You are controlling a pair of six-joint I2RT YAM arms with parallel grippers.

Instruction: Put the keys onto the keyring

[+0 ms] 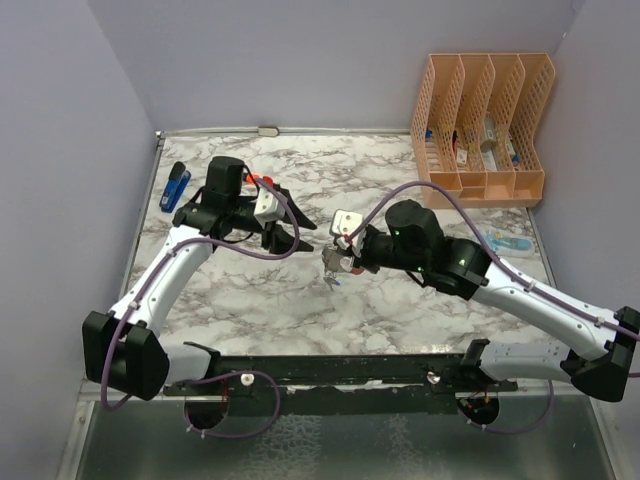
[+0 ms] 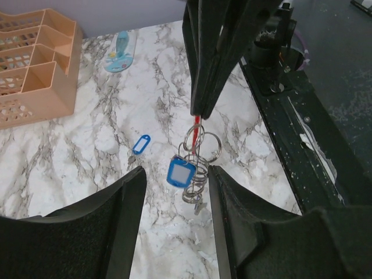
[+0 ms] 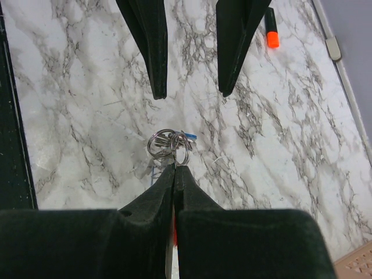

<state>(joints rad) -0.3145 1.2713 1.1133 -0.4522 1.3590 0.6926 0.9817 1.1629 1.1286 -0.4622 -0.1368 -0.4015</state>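
1. The right claw [image 2: 197, 113] is pinched fully shut on the thin red strip of the keyring [image 2: 196, 127]. It holds the keyring above the middle of the counter [image 2: 70, 151].
2. Wire rings dangle under the strip, and a hanging key [image 2: 181, 172] with a blue head is among them.
3. The left claw [image 3: 193, 93] is about half open just to the left of the bundle, with nothing in it.
4. A loose key [image 2: 141, 144], also blue-headed, lies flat on the counter a little to the far side of the bundle.
5. Risk: the grip is on a narrow strip, so a nudge from the left claw could set the rings swinging or twist them out of line.
6. Risk: the loose key is tiny and flat, so closing fingers may push it along the smooth counter instead of lifting it.
7. Hard to make out:
   - The gap in the rings cannot be seen.
   - The number of keys already on the rings is unclear.
   - From above, the bundle is only a speck.
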